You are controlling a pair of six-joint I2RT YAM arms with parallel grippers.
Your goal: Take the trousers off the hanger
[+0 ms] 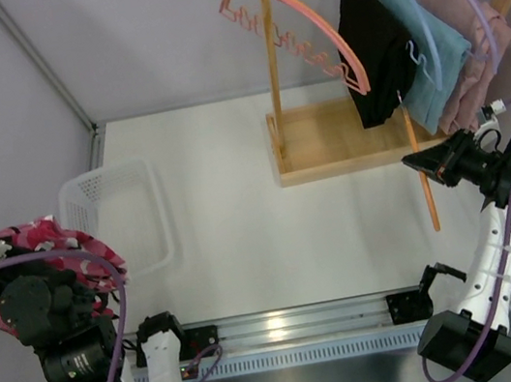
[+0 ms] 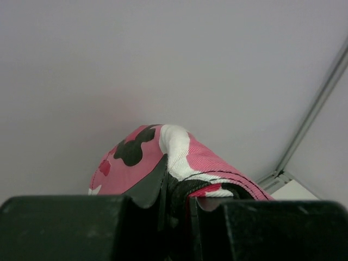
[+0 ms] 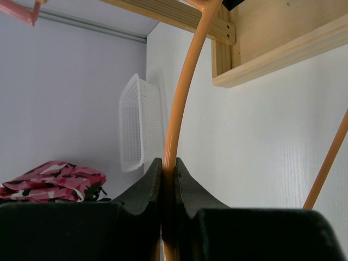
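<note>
The pink, white and black camouflage trousers (image 1: 48, 243) are bunched at the far left, off any hanger. My left gripper (image 2: 176, 187) is shut on a fold of the camouflage trousers (image 2: 141, 157) and holds them up by the left wall. They also show in the right wrist view (image 3: 54, 179). The plain black trousers (image 1: 370, 44) hang on the wooden rack (image 1: 273, 70) at the back right. My right gripper (image 1: 413, 163) is shut on the thin bar of an orange hanger (image 1: 424, 187), in front of the rack's base; the bar (image 3: 182, 98) runs up between the closed fingers (image 3: 144, 187).
A white mesh basket (image 1: 112, 215) stands at the left, right of my left arm. A bare pink hanger (image 1: 291, 23), a blue cloth (image 1: 423, 50) and a mauve cloth (image 1: 477, 51) hang on the rack, along with purple and green hangers. The rack's tray base (image 1: 330, 164) lies on the table.
</note>
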